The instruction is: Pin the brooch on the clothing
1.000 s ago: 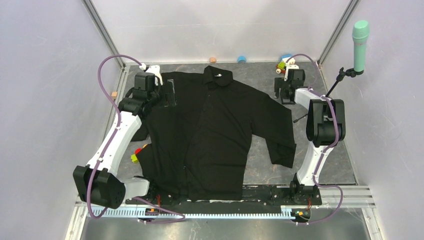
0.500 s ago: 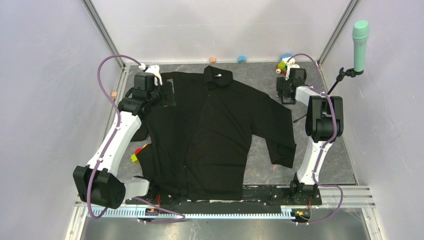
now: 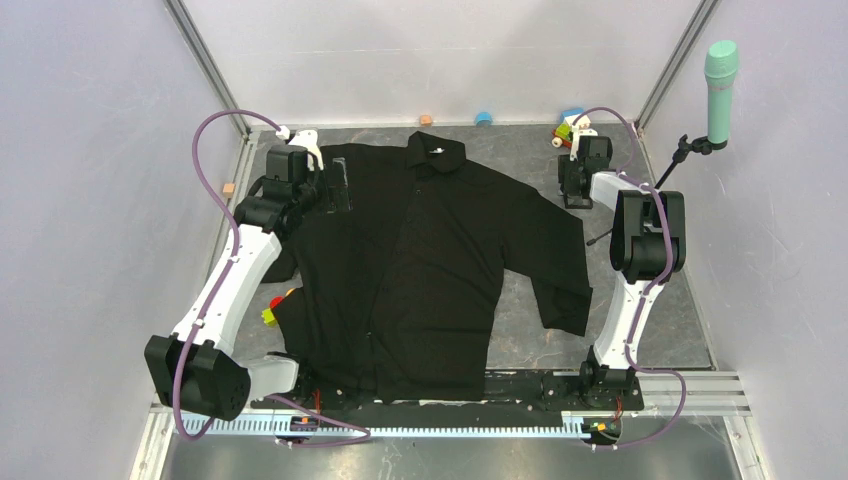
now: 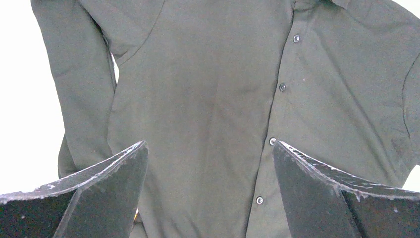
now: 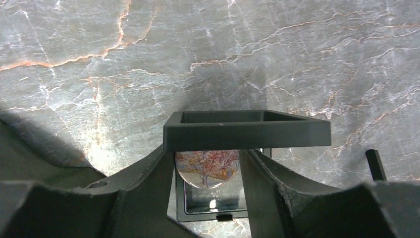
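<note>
Desk (image 3: 520, 345): grey marble-look top, carries everything. Shirt (image 3: 430, 260) takes up most of it, spread flat, front up, collar at far edge, sleeves out to the sides. Prob laid this way so the chest panel is a smooth, reachable target for the pin.

L arm (image 3: 235, 270) reaches fwd over the shirt's shoulder on its own side. L jaws are wide apart w/ nothing betw them, hanging above the fabric, button line in its wrist view. My read: it's parked there to steady or pinch the cloth once the brooch arrives.

R arm (image 3: 640, 240) is stretched to the far R corner, off the shirt, wrist pointing down at the box (image 5: 246, 130). Box = small black square frame on bare desk, well apart from the collar. It seems to prop the brooch up so the pads can get at its edges, not scrape a flat disc off the desk.

Brooch (image 5: 208, 167): small round disc w/ pinkish tree pic, inside the frame, not on the shirt yet. R jaws are narrow, down inside the frame, one pad (image 5: 148, 183) each side of the disc, right at its rim. Can't tell if they bite or just flank it. Step in hand = pickup; pinning not begun. Risk, as I judge it: disc slips or tilts betw pads, or frame lifts w/ it.
</note>
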`<action>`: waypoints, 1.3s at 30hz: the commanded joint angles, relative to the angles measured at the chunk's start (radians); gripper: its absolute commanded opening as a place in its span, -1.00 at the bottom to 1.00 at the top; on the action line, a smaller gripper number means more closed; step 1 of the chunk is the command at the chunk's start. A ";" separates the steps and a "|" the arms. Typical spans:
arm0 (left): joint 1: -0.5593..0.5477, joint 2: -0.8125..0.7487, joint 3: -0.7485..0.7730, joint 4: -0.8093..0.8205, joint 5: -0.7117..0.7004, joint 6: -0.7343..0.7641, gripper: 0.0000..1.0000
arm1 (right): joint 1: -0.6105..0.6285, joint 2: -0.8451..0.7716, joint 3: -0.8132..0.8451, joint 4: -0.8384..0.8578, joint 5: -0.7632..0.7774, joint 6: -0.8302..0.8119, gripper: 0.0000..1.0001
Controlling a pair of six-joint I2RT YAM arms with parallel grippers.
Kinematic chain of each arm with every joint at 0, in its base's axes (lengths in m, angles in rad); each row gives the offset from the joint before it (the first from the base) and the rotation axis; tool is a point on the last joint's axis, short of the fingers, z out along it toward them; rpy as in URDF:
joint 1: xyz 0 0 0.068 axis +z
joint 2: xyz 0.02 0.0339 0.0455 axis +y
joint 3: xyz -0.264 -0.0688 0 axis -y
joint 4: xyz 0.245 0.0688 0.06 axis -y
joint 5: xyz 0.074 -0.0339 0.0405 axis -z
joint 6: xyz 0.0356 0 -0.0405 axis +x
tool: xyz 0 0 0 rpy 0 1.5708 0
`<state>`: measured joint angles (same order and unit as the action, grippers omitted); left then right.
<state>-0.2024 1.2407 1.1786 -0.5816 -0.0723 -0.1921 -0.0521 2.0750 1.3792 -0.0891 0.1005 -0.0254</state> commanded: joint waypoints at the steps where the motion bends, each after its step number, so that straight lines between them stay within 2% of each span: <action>1: 0.006 -0.032 0.009 0.020 0.011 0.040 1.00 | 0.001 0.014 0.032 0.005 -0.025 -0.001 0.05; 9: 0.006 -0.040 0.006 0.023 0.024 0.037 1.00 | 0.003 -0.015 0.009 0.010 -0.046 0.008 -0.20; 17: 0.006 -0.055 0.002 0.026 0.038 0.030 1.00 | 0.011 -0.136 -0.055 0.022 -0.083 0.020 -0.24; 25: 0.000 -0.085 -0.037 0.087 0.218 -0.052 1.00 | 0.046 -0.327 -0.222 0.041 -0.167 0.024 -0.26; 31: -0.067 -0.115 -0.145 0.161 0.376 -0.209 1.00 | 0.192 -0.555 -0.442 0.132 -0.332 0.011 -0.30; 35: -0.153 -0.173 -0.323 0.321 0.498 -0.417 1.00 | 0.356 -0.716 -0.587 0.200 -0.403 -0.022 -0.30; 39: -0.266 -0.223 -0.481 0.461 0.527 -0.598 1.00 | 0.493 -0.851 -0.744 0.327 -0.514 0.013 -0.30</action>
<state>-0.3828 1.0710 0.8078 -0.3145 0.3504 -0.5373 0.3527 1.3411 0.7502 0.0742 -0.2749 -0.0242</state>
